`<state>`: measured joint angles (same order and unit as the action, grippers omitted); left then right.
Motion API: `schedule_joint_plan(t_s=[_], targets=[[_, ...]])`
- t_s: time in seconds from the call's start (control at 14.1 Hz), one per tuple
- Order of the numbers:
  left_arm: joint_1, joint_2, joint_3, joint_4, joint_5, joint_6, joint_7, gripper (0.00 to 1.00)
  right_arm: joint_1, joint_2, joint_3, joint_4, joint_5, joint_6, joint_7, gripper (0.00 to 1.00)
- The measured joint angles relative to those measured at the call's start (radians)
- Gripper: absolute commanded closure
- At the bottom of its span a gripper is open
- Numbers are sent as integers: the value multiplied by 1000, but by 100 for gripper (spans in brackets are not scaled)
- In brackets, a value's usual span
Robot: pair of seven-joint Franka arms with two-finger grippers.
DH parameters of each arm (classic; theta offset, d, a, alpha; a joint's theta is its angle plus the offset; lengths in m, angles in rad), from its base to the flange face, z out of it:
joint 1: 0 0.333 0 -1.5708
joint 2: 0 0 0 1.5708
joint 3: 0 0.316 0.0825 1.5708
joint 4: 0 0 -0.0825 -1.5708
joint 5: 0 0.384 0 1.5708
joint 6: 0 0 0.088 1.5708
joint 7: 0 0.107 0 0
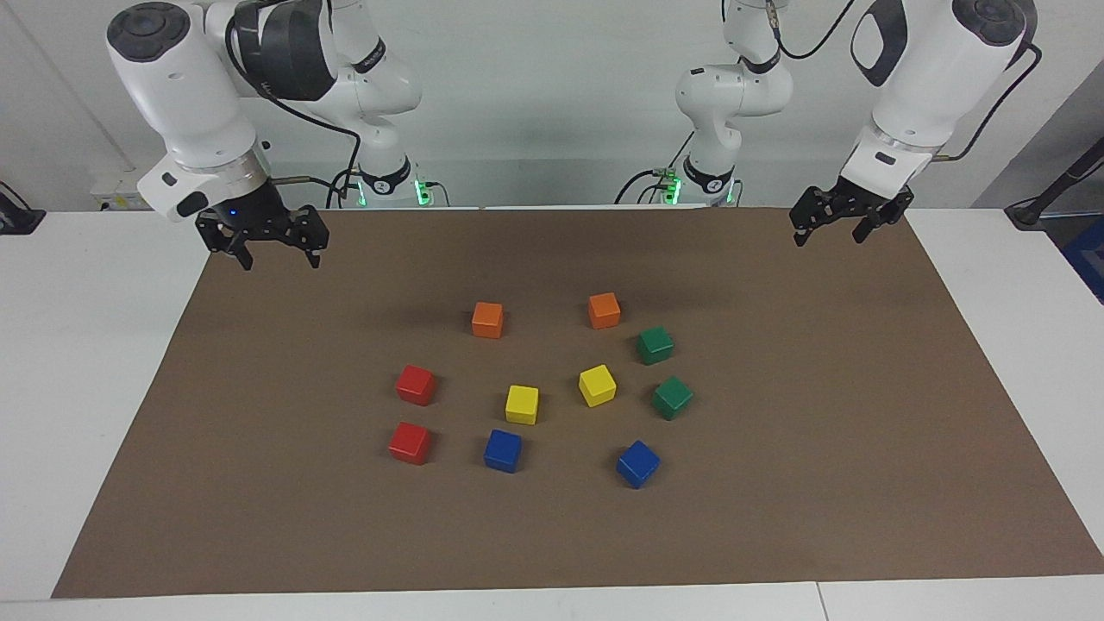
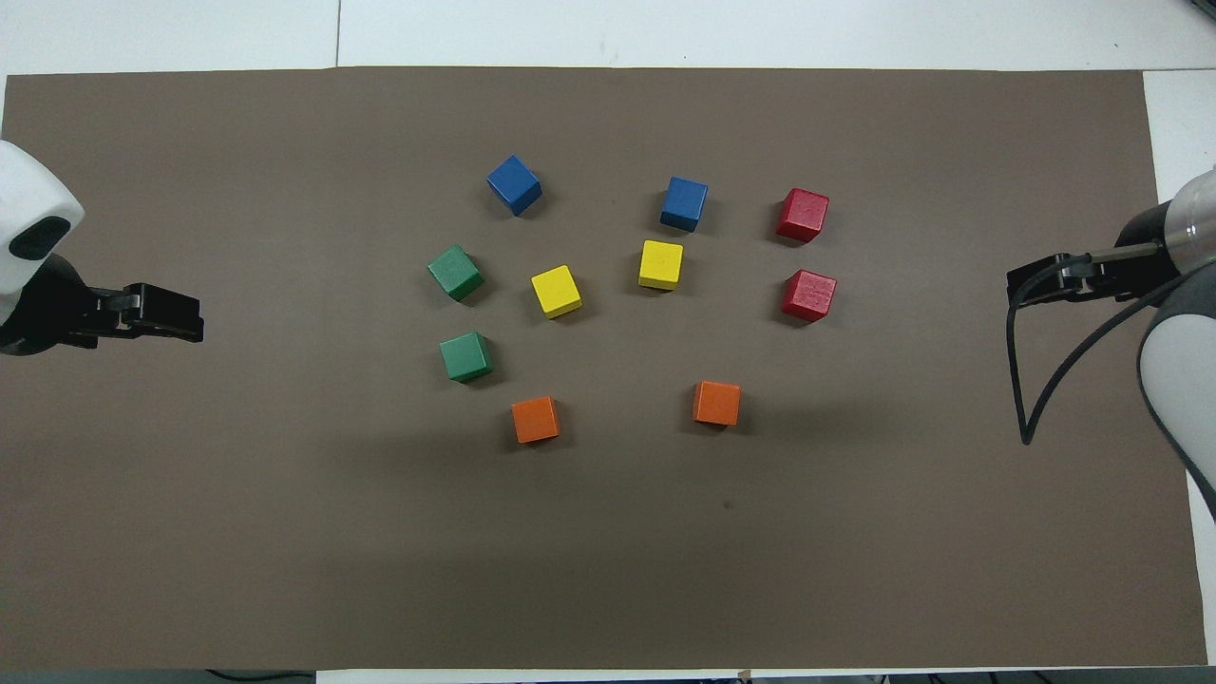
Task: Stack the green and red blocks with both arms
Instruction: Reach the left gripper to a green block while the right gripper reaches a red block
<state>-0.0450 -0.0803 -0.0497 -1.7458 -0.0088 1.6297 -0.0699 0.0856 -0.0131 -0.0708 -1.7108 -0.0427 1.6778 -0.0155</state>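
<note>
Facing view, read from the right arm's end of the table to the left arm's end. Right gripper [image 1: 278, 256] hangs raised over the corner of the brown mat [image 1: 259, 483] nearest its base, fingers spread wide, holding nothing; arm waits. Next, two red blocks [image 1: 416, 385] [image 1: 410, 442], one just nearer the robots than the other, close but apart, both flat on the mat. Mid-table distractors, not for stacking: orange cubes [image 1: 487, 319] nearest the robots, yellow cubes [image 1: 522, 404] in the middle, blue cubes [image 1: 503, 450] farthest out. Toward the left arm's end sit two green blocks [image 1: 655, 345] [image 1: 672, 397], also close but apart, the farther one turned approx. diagonal to the mat edge. Left gripper [image 1: 828, 233] hangs over the mat's other near corner, fingers likewise spread, empty; arm waits. No stack begun. Handling, as judged: blocks look rigid, light, not fragile, w/ glossy faces that may slip under a weak pinch. Best hold is across two parallel side faces, at or above mid-height, fingers squared to each block's own rotation; wrist yaw is needed for the turned green one. Neighbouring cubes leave finger room, though the yellow cubes lie near the green pair. Small tops mean careful centring at release.
</note>
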Motion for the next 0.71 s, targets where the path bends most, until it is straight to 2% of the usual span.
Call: schedule_joint_plan(t_s=[0.36, 0.57, 0.71], targets=[[0, 0, 0, -4, 0, 7, -1, 0, -1, 0, -1, 0, 0, 0, 0, 0], [-1, -4, -2, -66, -1, 134, -52, 0, 0, 0, 1, 0, 0, 0, 6, 0], [-24, -1, -11, -134, -7, 229, -124, 0, 2, 0, 4, -7, 0, 16, 91, 0]])
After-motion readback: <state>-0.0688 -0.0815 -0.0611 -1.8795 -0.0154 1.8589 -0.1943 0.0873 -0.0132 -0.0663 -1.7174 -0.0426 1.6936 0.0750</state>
